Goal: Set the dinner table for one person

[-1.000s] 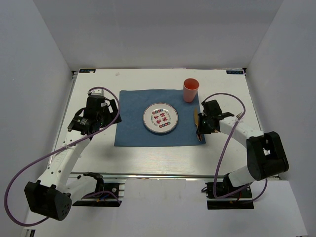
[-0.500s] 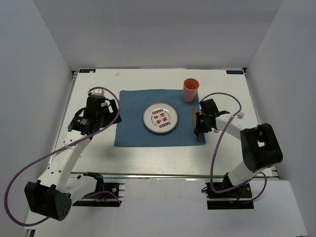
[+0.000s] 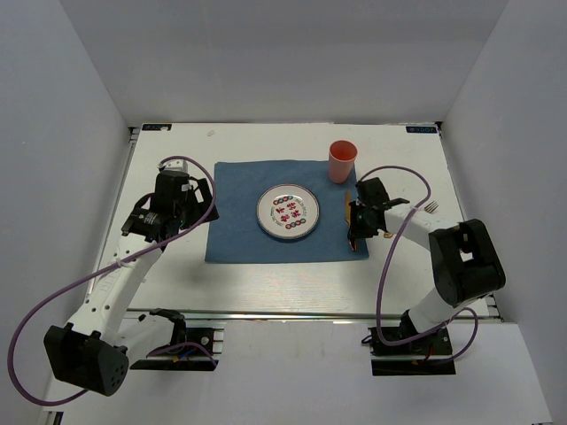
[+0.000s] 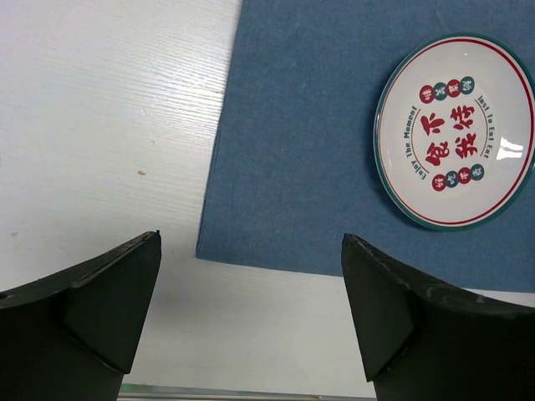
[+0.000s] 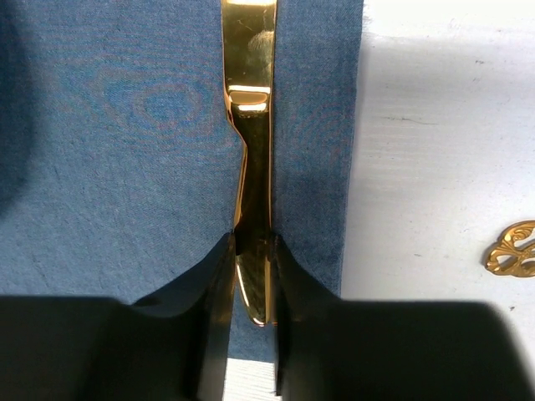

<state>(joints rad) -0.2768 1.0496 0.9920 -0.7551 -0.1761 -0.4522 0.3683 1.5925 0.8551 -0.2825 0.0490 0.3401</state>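
The white dinner table (image 3: 266,283) bears a blue cloth (image 3: 235,204) with a patterned plate (image 3: 288,212) at its middle. A pink cup (image 3: 342,162) stands at the cloth's far right corner. My right gripper (image 3: 355,235) is shut on the handle end of a gold knife (image 3: 348,207), which lies along the cloth's right edge; in the right wrist view my right gripper (image 5: 253,251) pinches the knife (image 5: 251,125) against the cloth (image 5: 125,167). My left gripper (image 3: 182,214) is open and empty over the cloth's left edge, as the left wrist view (image 4: 251,241) shows.
A gold fork (image 3: 431,207) lies on the bare table to the right of the cloth; part of it shows in the right wrist view (image 5: 512,249). The left wrist view shows the plate (image 4: 460,129) and the cloth's near left corner (image 4: 209,246). White walls enclose the table.
My right gripper has shifted slightly left with the knife, onto the cloth's right edge. The left arm has not moved.
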